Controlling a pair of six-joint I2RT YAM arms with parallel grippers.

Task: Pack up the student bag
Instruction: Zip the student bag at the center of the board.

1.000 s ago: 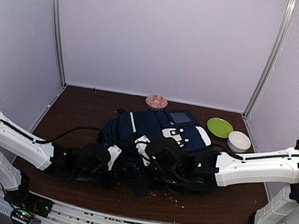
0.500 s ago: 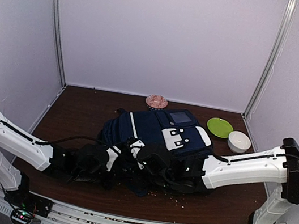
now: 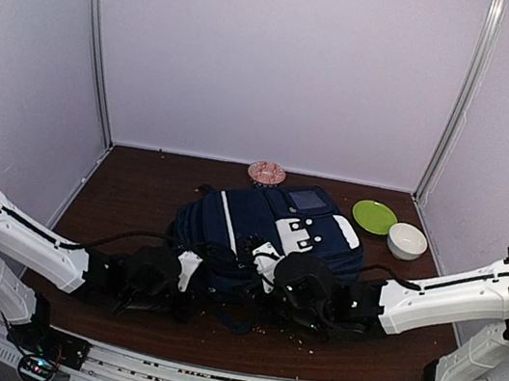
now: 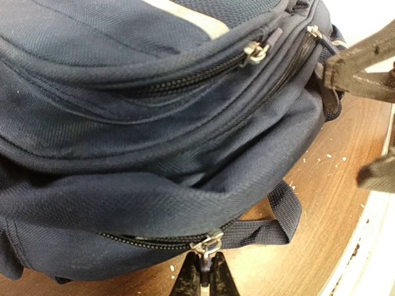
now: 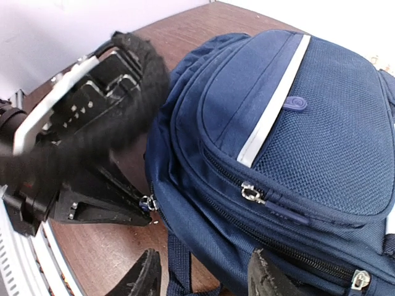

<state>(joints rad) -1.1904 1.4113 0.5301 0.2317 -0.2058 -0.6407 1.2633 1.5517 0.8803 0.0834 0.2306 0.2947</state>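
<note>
Rough woven cloth student bag (image 4: 154,123), small shiny metal zip pull (image 4: 208,245) at the left gripper (image 4: 204,266) tips, smooth brown wood table (image 4: 333,185) under it.

Soft, even light fills the pale enclosure (image 3: 286,59); the dark table (image 3: 137,190) carries only faint shadows at 6 o'clock. In the right wrist view the left arm (image 5: 117,117) blurs at 9 o'clock, while the student bag (image 5: 321,123) is crisp.

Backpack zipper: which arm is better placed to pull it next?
Left. The left gripper is shut on the lowest zipper pull; the right gripper hangs open beside the backpack, gripping nothing.
</note>
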